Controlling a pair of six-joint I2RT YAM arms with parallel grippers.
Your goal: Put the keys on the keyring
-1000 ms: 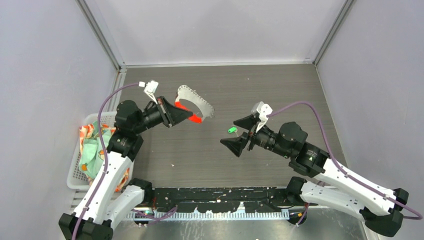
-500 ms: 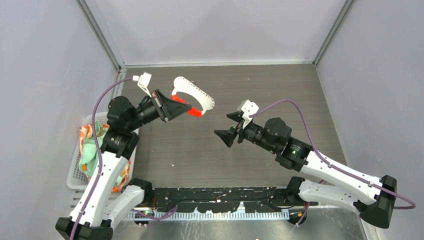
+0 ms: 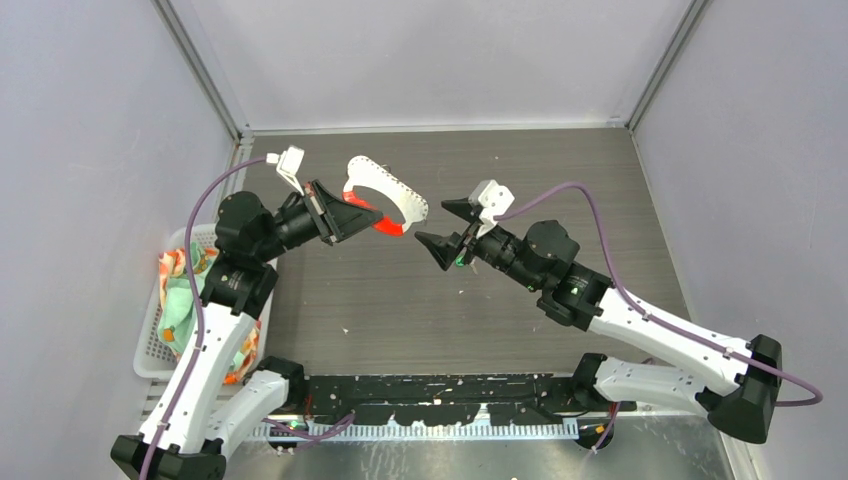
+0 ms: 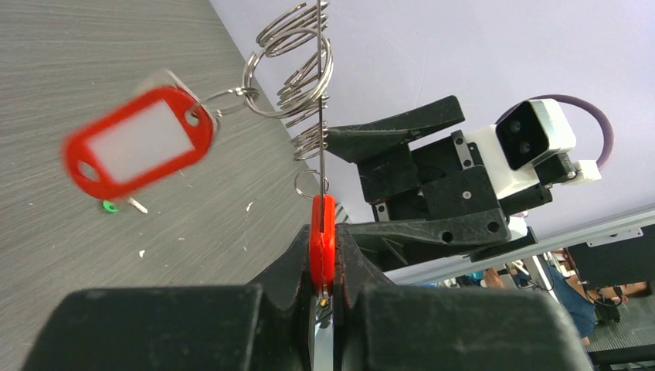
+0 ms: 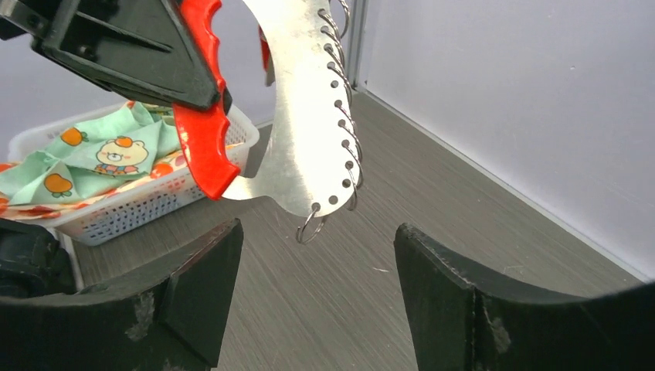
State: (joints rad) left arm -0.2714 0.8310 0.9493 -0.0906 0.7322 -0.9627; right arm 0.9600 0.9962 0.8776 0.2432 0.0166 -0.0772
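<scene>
The left end effector (image 3: pixel 365 215) is clamped shut on the red strip (image 4: pixel 322 239) of the keyring (image 3: pixel 395 190). It holds the curved metal plate in the air above the far-left part of the table (image 3: pixel 400 310), with the plate's long arc running roughly from the left edge towards the middle. A red-and-white tag (image 4: pixel 139 143) already hangs from one of the rings along the plate; whether a key hangs with it is too blurred to tell. The right end effector (image 3: pixel 432 222) has its fingers spread wide and holds nothing. It points across the table at the plate, and in the right wrist view the lowest split ring (image 5: pixel 310 226) dangles just ahead of its gap. The green key (image 4: pixel 116 205) is not up there. It lies flat on the table near the middle, below the right end effector and a little to its near-edge side, well apart from the keyring. Which way its shaft points is too small to judge from above. The right arm is clearly the nearer one and the only free one. The likely next move is forward, to close on the ring it now faces.
</scene>
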